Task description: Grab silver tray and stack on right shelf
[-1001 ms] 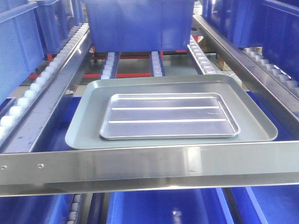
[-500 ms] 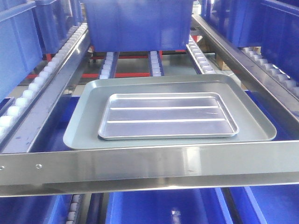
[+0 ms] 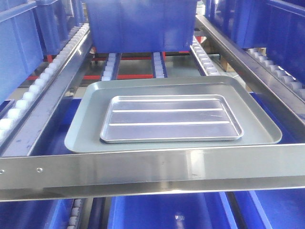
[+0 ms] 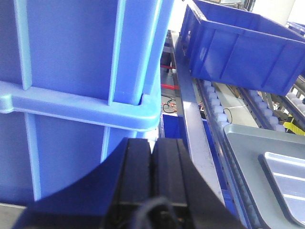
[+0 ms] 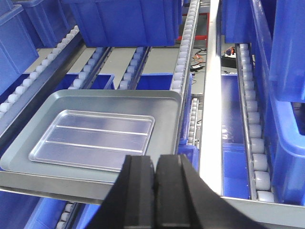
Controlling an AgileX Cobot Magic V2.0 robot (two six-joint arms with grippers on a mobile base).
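- The shiny ridged silver tray point(image 3: 171, 118) lay inside the larger dull grey tray point(image 3: 86, 136), behind the shelf's steel crossbar point(image 3: 152, 168), barely shifted since a second before.
- Both grippers' fingers, left point(image 4: 153, 177) and right point(image 5: 155, 188), were pressed together, empty; stacking looked complete.

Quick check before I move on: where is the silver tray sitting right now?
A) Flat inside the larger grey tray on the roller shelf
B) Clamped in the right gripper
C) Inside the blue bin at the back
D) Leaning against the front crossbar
A: the silver tray lies flat on the floor of the larger grey tray, behind the front crossbar, with neither gripper touching it.
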